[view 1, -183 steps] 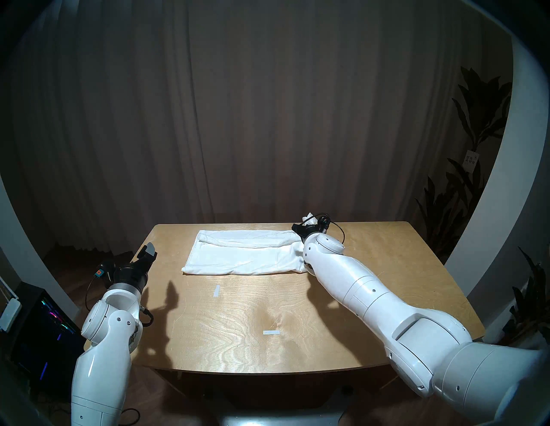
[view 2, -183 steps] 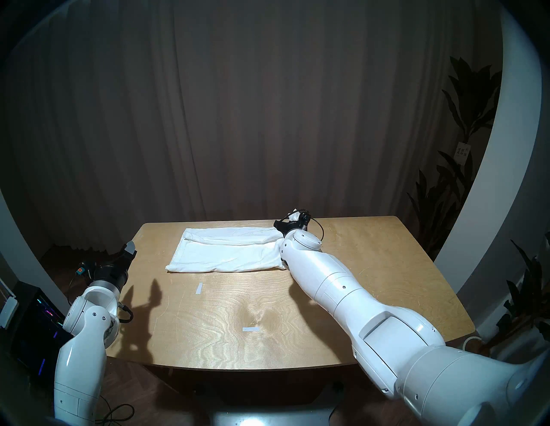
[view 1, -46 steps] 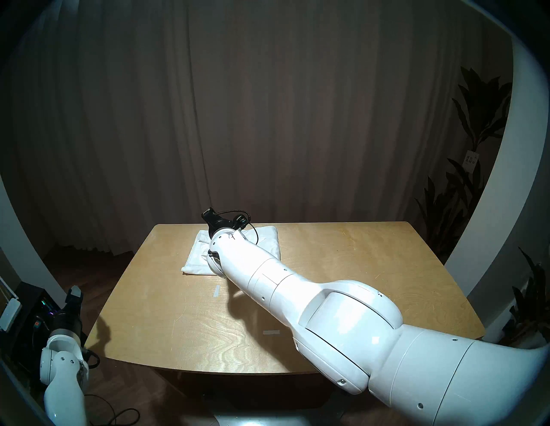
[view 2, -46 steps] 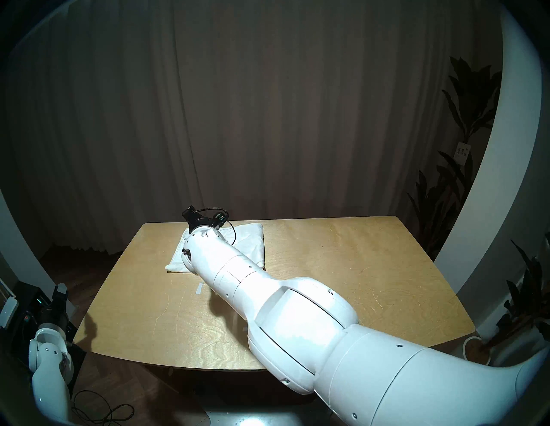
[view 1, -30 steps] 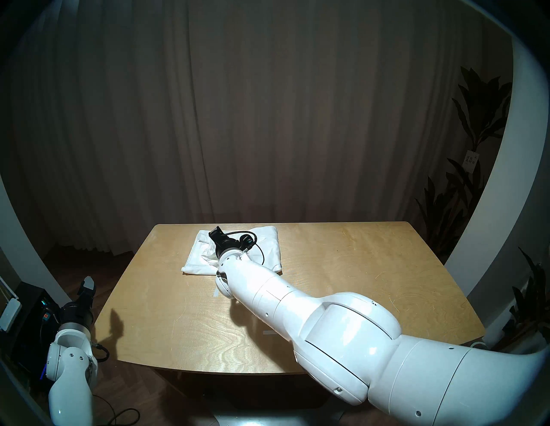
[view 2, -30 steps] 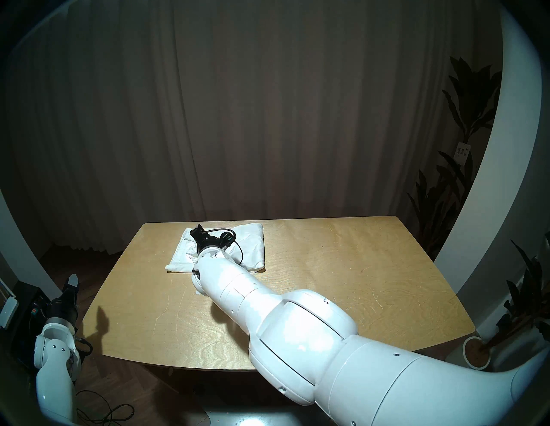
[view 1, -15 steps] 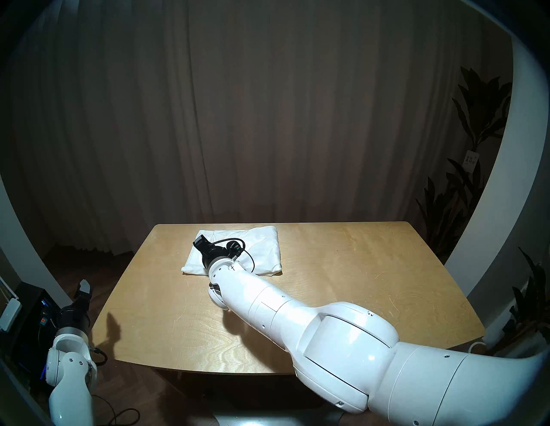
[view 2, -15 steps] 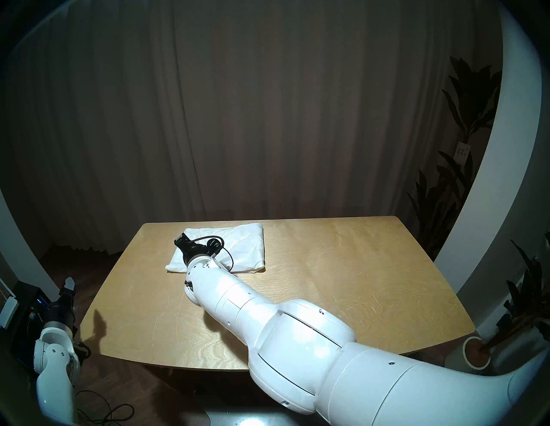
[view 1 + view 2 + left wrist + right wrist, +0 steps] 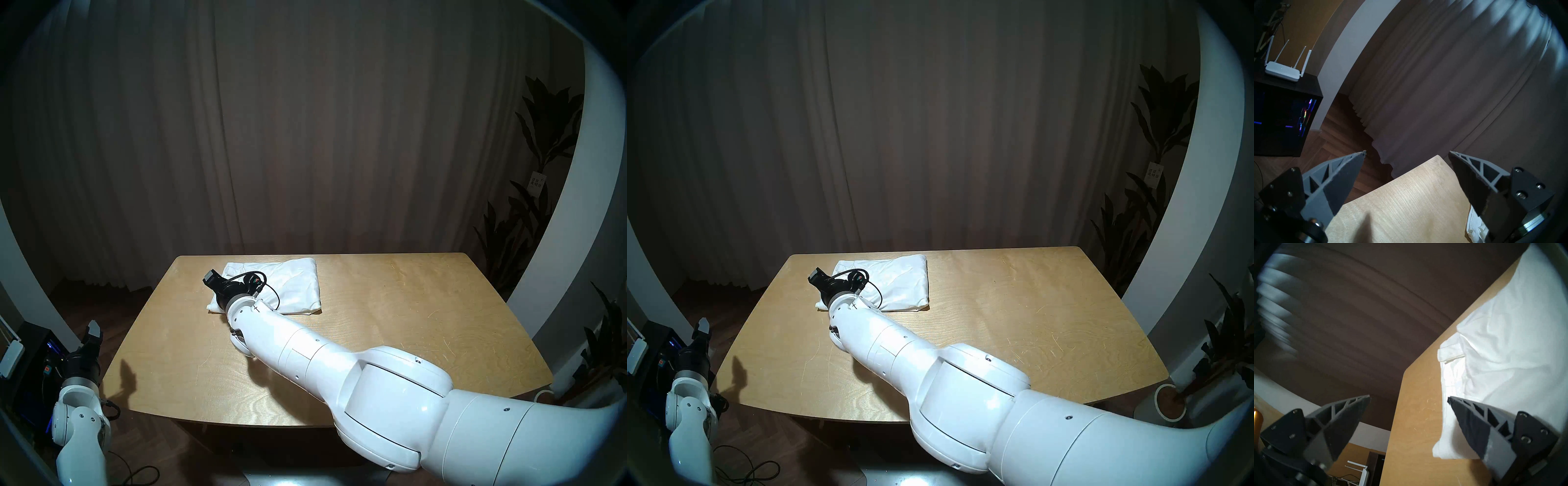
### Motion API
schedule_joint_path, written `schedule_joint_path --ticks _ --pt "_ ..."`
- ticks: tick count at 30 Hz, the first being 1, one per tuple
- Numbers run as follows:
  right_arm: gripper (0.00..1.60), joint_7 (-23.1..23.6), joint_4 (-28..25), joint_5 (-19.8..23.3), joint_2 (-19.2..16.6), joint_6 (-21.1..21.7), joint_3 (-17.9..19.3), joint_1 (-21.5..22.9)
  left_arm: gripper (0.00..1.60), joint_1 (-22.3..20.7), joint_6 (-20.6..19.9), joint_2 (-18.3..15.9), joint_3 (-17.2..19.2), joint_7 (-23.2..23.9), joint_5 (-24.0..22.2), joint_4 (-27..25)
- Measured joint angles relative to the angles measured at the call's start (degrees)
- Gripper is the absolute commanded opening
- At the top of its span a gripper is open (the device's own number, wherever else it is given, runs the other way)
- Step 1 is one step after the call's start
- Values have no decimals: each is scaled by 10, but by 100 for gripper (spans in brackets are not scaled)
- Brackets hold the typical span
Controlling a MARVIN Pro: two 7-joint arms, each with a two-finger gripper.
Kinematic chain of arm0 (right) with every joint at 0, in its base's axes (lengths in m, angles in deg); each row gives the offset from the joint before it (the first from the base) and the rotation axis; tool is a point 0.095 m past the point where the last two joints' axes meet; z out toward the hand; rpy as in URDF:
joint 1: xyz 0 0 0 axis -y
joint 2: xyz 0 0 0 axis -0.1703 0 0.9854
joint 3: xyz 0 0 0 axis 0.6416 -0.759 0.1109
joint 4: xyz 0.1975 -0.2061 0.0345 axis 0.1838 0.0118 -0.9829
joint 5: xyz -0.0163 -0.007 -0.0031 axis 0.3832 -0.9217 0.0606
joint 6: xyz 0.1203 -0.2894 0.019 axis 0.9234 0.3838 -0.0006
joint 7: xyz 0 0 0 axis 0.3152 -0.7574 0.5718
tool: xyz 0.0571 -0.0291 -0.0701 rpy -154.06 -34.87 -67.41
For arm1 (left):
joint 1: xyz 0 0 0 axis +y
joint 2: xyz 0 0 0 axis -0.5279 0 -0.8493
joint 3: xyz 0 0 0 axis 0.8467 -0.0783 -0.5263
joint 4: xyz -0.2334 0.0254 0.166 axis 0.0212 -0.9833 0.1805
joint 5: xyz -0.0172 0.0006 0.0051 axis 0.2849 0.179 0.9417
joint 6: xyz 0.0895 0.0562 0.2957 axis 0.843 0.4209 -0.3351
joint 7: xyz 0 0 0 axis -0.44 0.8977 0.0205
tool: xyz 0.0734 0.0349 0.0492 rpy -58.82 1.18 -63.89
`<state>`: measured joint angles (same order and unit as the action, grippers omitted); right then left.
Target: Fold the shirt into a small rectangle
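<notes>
The shirt (image 9: 291, 283) lies as a white folded rectangle on the far left part of the wooden table (image 9: 407, 305); no print shows. My right arm reaches across the table to the shirt's left edge. In the right wrist view the right gripper (image 9: 1409, 397) is open and empty, one finger (image 9: 1474, 421) over the shirt's (image 9: 1508, 327) edge and the other past the table's side. The left gripper (image 9: 91, 334) hangs open and empty off the table's near left corner, also open in the left wrist view (image 9: 1407, 151), where a bit of shirt (image 9: 1473, 225) shows.
A dark computer case (image 9: 34, 366) with a white router (image 9: 1282, 73) on it stands on the floor left of the table. Potted plants (image 9: 543, 203) stand at the right. A brown curtain (image 9: 305, 135) hangs close behind the table's far edge.
The right gripper carried the shirt's right end over to the left, let it go, and has since moved left and nearer to the shirt's left edge. The left arm drew back off the table.
</notes>
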<state>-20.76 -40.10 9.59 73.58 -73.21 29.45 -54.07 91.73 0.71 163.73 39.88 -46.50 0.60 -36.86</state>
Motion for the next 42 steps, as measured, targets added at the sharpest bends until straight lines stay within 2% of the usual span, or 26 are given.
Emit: schedule_joint_path --ticks 6,8,20,26,28,35,42 --pt "160 17 3 -31 -19 -33 -16 18 160 -20 6 -20 -40 15 43 -16" --pt "160 19 16 -43 -39 -50 -18 30 160 -34 7 -31 -63 22 65 -24" --pt "160 18 78 -69 -120 -106 -13 65 160 -75 6 -62 -145 36 133 -39" --pt "160 17 112 -81 -173 -132 -10 78 160 -97 4 -75 -205 44 175 -40" --pt "160 17 115 -82 -178 -135 -10 79 160 -99 4 -76 -210 44 178 -39" --pt "160 18 139 -93 -219 -159 -9 86 160 -124 3 -86 -264 49 219 -34" --pt "160 19 154 -102 -240 -176 -10 89 160 -146 2 -92 -299 49 251 -22"
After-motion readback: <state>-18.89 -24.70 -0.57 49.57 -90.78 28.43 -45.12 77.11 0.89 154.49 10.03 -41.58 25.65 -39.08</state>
